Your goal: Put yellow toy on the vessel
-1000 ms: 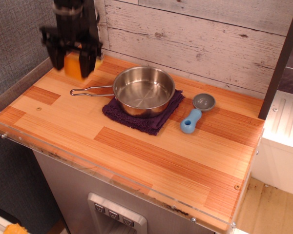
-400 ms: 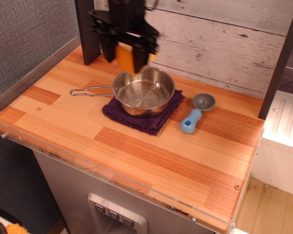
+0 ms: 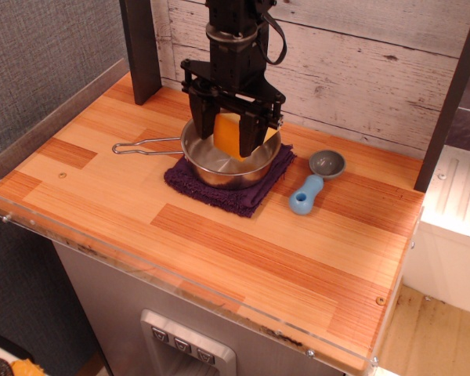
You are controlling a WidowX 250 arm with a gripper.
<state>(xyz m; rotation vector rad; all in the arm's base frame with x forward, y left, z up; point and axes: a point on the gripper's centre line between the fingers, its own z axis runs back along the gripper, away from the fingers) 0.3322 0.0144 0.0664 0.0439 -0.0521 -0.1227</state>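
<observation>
Moved from the back-left corner of the counter (image 3: 219,251) across to the pan (image 3: 219,160) within the last second, and now carried level from just above the pan's rim at its back to over its mouth. Gripper (image 3: 232,139) closed on the yellow toy (image 3: 229,135), one finger on each side, wedge held upright between them. Toy now hanging over the pan's mouth; whether its lower edge is below the rim or still just clear, impossible to tell from this angle. Pan unmoved on the purple cloth (image 3: 219,194), near the back edge of the counter and roughly midway along it, wire handle (image 3: 145,146) pointing toward the left edge. Blue-handled scoop (image 3: 313,182) lying just to the right of the cloth, untouched.

Carrying part of the job judged all but finished: toy over the right target and low enough for a short drop. Remaining, most likely, only a release and a straight lift clear of the rim. Small risk: right finger sitting close to the pan wall, so a wide opening could nudge the pan on its cloth.
</observation>
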